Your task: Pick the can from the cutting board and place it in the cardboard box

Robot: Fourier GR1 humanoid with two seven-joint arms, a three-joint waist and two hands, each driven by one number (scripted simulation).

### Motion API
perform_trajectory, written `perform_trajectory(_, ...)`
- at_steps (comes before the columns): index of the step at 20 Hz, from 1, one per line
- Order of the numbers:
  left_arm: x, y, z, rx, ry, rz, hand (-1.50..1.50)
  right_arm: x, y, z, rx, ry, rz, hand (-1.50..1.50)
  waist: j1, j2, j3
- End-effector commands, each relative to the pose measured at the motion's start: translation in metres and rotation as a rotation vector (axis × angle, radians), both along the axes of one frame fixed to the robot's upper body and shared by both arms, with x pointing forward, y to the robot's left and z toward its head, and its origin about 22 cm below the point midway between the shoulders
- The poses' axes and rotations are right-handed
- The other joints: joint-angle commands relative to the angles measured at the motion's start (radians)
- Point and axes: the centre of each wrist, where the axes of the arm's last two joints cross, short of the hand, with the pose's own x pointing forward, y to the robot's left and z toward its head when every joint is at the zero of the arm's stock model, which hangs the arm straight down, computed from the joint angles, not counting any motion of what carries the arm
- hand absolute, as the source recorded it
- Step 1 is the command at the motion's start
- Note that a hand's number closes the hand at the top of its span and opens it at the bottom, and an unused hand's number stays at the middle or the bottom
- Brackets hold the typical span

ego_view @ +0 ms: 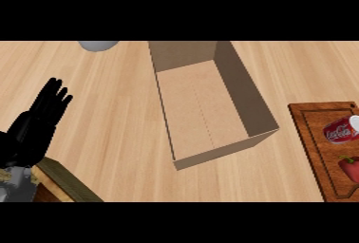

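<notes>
Left black hand, first item: we are holding it open at the view's left edge, fingers straight and pointing up, resting above the counter with nothing in it; our right hand is not showing anywhere. Second item: red cylindrical metal drink can, standing upright on the brown wooden cutting board at the far right edge, partly cut off by the frame. We are judging it light, stiff along its length yet easy to dent at the wall, smooth and likely to slip or roll, so we are planning to take it across the middle of the barrel, fingers on one side and thumb on the other. Third item: red pepper-like vegetable lying near the can on the same board. Fourth item: open brown cardboard box standing mid-counter, well apart from the board, holding nothing we can see. Fifth item: pale round object at the top edge, too cropped to name. Surface: light wooden countertop, grain running away from us; we are seeing nothing of the room beyond it.
</notes>
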Motion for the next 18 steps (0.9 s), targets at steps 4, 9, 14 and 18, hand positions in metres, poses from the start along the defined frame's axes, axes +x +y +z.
perform_trajectory(4, -0.006, 0.006, -0.011, 0.006, 0.078, 0.019, 0.00, 0.022, 0.032, 0.040, -0.151, 0.368, -0.070, -1.50, 0.020, 0.009, -0.004)
perform_trajectory(9, -0.019, 0.015, -0.008, 0.020, 0.074, -0.004, 0.00, 0.042, 0.064, 0.046, -0.115, 0.500, -0.096, -1.50, 0.038, 0.007, -0.002)
perform_trajectory(14, -0.005, 0.006, -0.031, 0.016, 0.071, 0.018, 0.00, 0.053, 0.071, 0.028, -0.049, 0.610, -0.074, -1.50, 0.009, 0.009, -0.001)
perform_trajectory(18, -0.003, 0.010, -0.010, 0.022, 0.094, 0.018, 0.00, 0.070, 0.061, 0.032, -0.048, 0.647, -0.090, -1.50, 0.011, 0.008, -0.001)
